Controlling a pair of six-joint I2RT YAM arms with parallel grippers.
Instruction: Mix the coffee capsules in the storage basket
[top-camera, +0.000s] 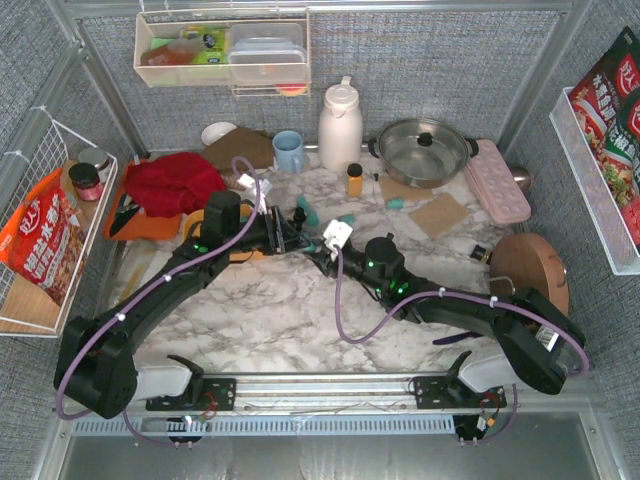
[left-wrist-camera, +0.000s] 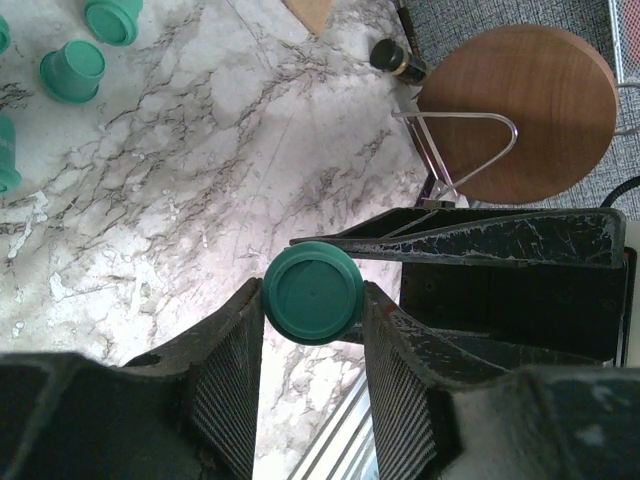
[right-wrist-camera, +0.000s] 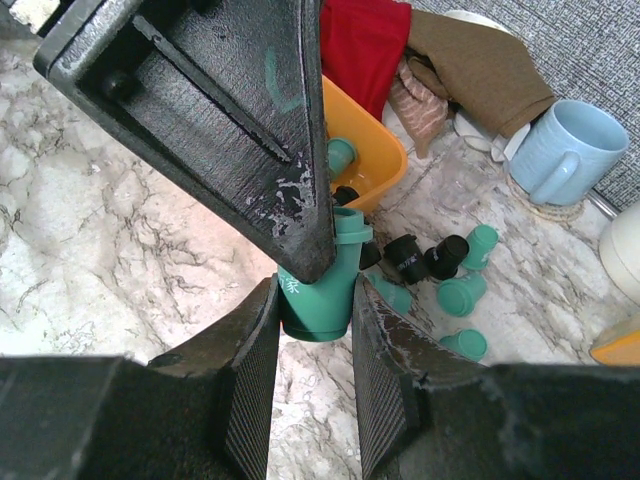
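Note:
One teal coffee capsule (right-wrist-camera: 318, 295) is held above the marble top by both grippers at once. My right gripper (right-wrist-camera: 315, 300) is shut on its body, and a finger (right-wrist-camera: 240, 110) of the left gripper lies over its upper part. In the left wrist view my left gripper (left-wrist-camera: 312, 305) is shut on the same capsule (left-wrist-camera: 312, 293), seen end-on. The two grippers meet mid-table in the top view, left (top-camera: 298, 238) and right (top-camera: 325, 252). The orange storage basket (right-wrist-camera: 375, 140) holds a teal capsule (right-wrist-camera: 342, 155). Several loose teal (right-wrist-camera: 460, 295) and black (right-wrist-camera: 405, 258) capsules lie beside it.
More teal capsules (top-camera: 346, 218) lie on the marble behind the grippers. An amber bottle (top-camera: 354, 180), blue mug (top-camera: 288, 150), white jug (top-camera: 340, 125), pot (top-camera: 422, 150) and pink tray (top-camera: 497, 180) stand at the back. A red cloth (top-camera: 170, 182) lies left, a round wooden board (top-camera: 530, 270) right.

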